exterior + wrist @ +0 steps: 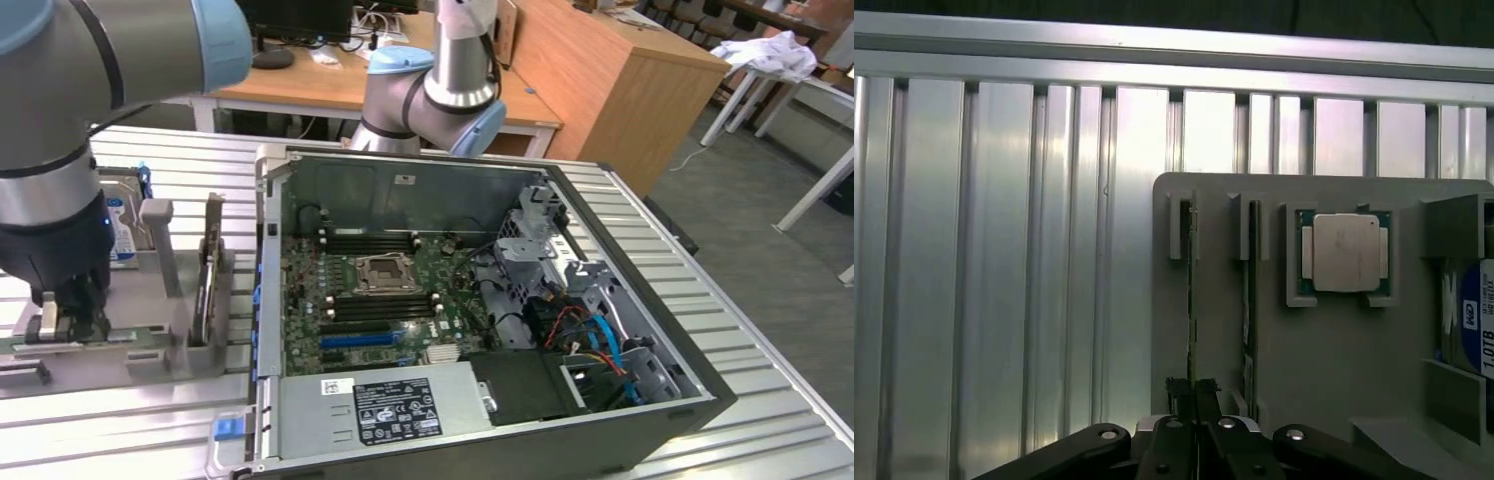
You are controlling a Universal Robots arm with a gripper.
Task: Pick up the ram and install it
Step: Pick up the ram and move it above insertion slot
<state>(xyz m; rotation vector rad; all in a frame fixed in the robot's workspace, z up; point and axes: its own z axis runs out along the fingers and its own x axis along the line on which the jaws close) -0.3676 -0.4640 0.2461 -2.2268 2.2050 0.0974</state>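
The ram [1191, 290] is held on edge just above a grey holder [1334, 380], seen as a thin dark line in the wrist view. My gripper [1192, 402] is pinched shut around its middle, one dark finger on each side. A second stick [1252, 300] stands in the neighbouring slot, untouched. In the exterior view my gripper [70, 318] is down on the grey holder [134, 345] at that view's left, outside the open computer case [287, 300]. The black memory slots [380, 242] lie on the motherboard beside the processor socket [387, 270].
A processor chip [1345, 252] sits in a recess of the holder, and a hard drive [1469, 325] stands beyond it. Upright cards [211, 280] stand between the gripper and the case wall. The ribbed aluminium table [1004, 280] surrounds the holder. A drive cage with cables [587, 330] occupies the case's far side.
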